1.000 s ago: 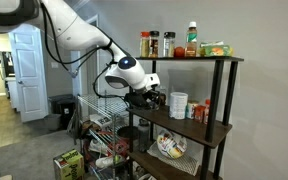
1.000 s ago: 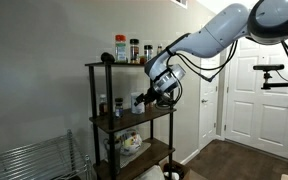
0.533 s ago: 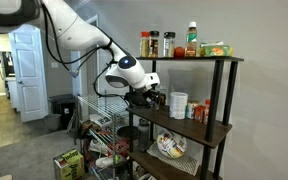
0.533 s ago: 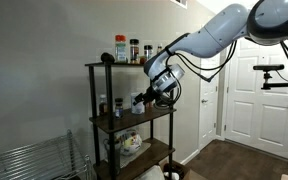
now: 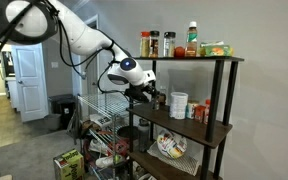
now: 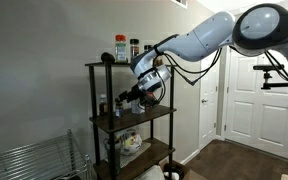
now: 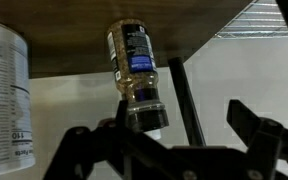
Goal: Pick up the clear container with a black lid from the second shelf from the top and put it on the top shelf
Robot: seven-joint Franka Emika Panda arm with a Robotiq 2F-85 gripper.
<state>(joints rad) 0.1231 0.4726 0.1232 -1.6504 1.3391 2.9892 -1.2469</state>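
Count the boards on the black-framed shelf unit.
3: the top shelf, the middle shelf below it, the bottom shelf lowest. None appears hidden.

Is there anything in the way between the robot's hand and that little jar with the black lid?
Nothing visible does. In the wrist view the jar stands straight ahead of the wide-open hand. The white tub stands off to one side, apart from the jar.

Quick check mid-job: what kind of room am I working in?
Probably a home, a pantry-like corner: a black-framed shelf unit holding spice jars, a white panel door, and wood flooring.
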